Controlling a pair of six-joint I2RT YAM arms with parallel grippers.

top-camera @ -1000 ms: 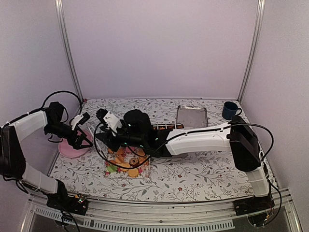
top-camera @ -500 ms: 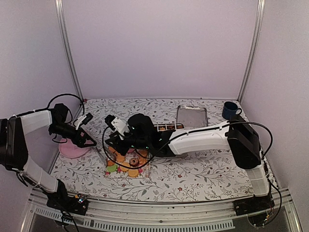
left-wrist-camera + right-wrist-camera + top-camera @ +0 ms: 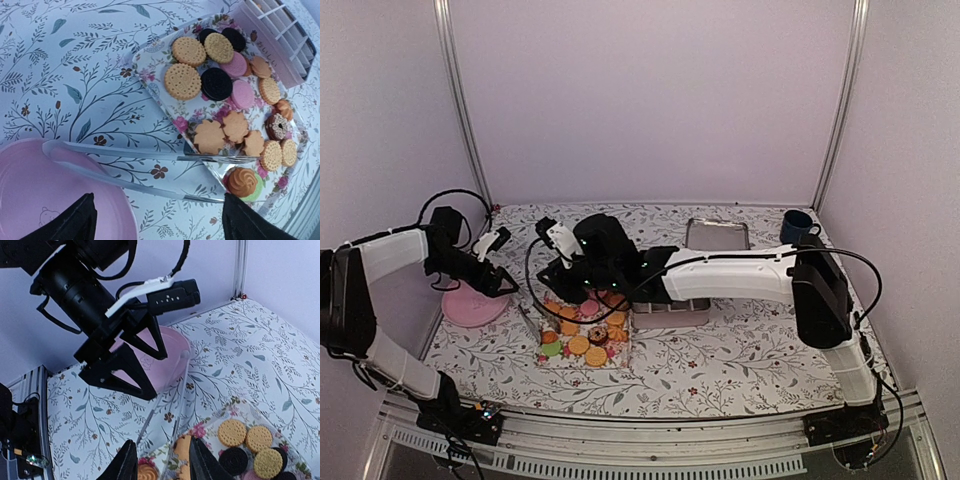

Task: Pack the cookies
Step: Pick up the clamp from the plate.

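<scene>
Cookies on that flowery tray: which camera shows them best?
The left wrist view: it shows the cookies close up, each one distinct. The top external view shows them small, partly hidden by the right arm. The right wrist view catches only a few at its bottom edge.

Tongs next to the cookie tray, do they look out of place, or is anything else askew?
Yes. The tongs lie loose, with the hinge end resting on the pink plate and the tips reaching onto the edge of the floral tray near the cookies, so they bridge the two at a slant. Nothing looks spilled or damaged.
</scene>
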